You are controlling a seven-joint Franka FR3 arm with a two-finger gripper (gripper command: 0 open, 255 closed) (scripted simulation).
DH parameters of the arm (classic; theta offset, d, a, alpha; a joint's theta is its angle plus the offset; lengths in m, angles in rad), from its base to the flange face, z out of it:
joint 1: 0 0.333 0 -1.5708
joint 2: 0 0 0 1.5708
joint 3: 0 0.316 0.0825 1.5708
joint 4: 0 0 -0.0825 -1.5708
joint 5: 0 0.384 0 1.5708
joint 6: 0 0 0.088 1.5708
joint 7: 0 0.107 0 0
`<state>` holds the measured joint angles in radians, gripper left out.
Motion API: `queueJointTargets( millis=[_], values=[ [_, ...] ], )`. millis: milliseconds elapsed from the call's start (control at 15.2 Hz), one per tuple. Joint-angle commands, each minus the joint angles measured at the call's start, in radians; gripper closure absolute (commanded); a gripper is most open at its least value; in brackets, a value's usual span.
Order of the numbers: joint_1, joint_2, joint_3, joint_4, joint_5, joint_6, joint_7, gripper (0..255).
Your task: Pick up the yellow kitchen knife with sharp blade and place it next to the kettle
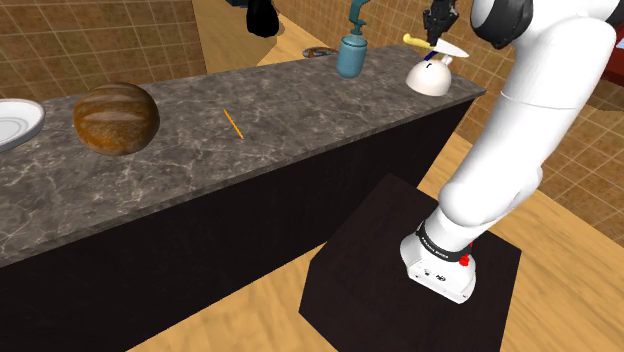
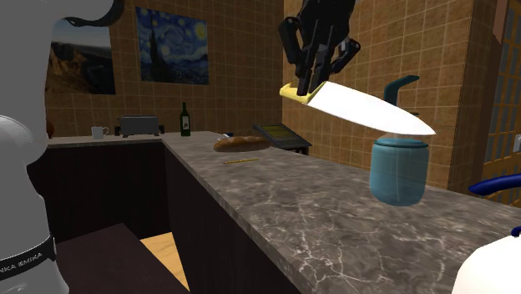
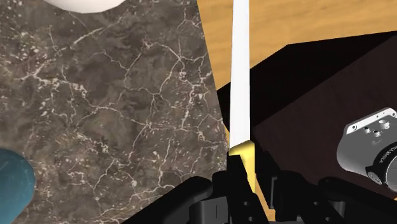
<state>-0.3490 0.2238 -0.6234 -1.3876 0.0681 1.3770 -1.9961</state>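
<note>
A long dark grey marble tabletop [image 1: 300, 130] runs across the shoulder view from near left to far right.

The white robot arm [image 1: 530, 130] rises from its dark box stand at the lower right. It bends over the tabletop's far right end with the wrist turned down, so the hand looks at the marble from above.

A teal jar with a curved top [image 1: 351, 55] stands on the tabletop near that far right end. Just to its right sits a white rounded kettle [image 1: 432, 78].

The kitchen knife with a yellow handle and broad white blade [image 2: 359, 104] is off the surface. It hangs in the air above the white object and to the right of the jar. In the second exterior view the blade slopes slightly down, and its tip shows at about the level of the jar's lid.

The knife is probably light and rigid, with a smooth handle that could twist in a loose grip. The blade's weight sits well out from the hold, so it may lever downward. The handle is the safe place to take it, close to the blade.

The black two-finger gripper [image 2: 309, 79] is clamped on that yellow handle, with the blade pointing away from the fingers.
</note>
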Motion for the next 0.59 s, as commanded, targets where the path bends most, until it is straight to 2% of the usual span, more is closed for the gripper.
queueJointTargets(
  millis=[0, 198, 528],
  values=[
    [-0.035, 0.019, -0.017, 0.017, 0.005, 0.0, -0.052, 255],
    [-0.091, 0.055, -0.038, 0.055, 0.017, -0.007, -0.124, 255],
    [-0.075, 0.034, -0.036, -0.039, 0.006, 0.069, -0.114, 255]
  ],
)
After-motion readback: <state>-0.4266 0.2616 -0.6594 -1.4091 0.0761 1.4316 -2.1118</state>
